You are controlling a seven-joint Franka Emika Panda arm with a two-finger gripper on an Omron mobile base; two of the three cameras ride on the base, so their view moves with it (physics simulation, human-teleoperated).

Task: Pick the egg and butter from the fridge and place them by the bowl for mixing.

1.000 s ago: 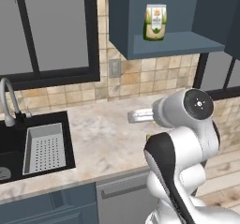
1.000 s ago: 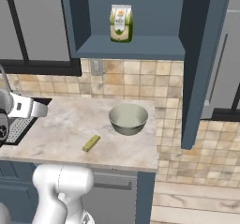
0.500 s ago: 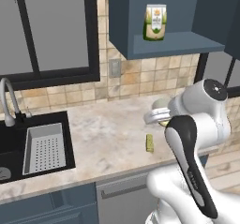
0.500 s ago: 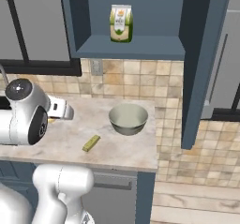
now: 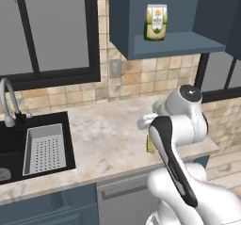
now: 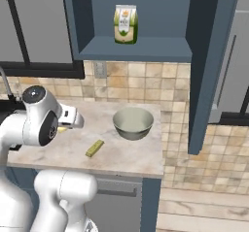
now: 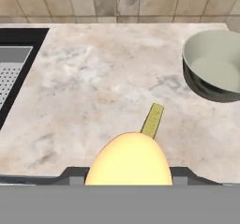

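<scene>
Pale yellow-orange egg (image 7: 129,159) clamped in the gripper (image 7: 129,174), its lower half cut off, fingertips hidden, yellow butter (image 7: 152,120) just beyond on the marble counter (image 7: 93,92), bowl (image 7: 213,68) further right.

Butter (image 6: 95,148) on counter (image 6: 126,153) beside bowl (image 6: 133,123)

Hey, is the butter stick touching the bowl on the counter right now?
Apart. The right base view shows bare counter between the butter and the bowl, and the hand view shows the same gap.
</scene>
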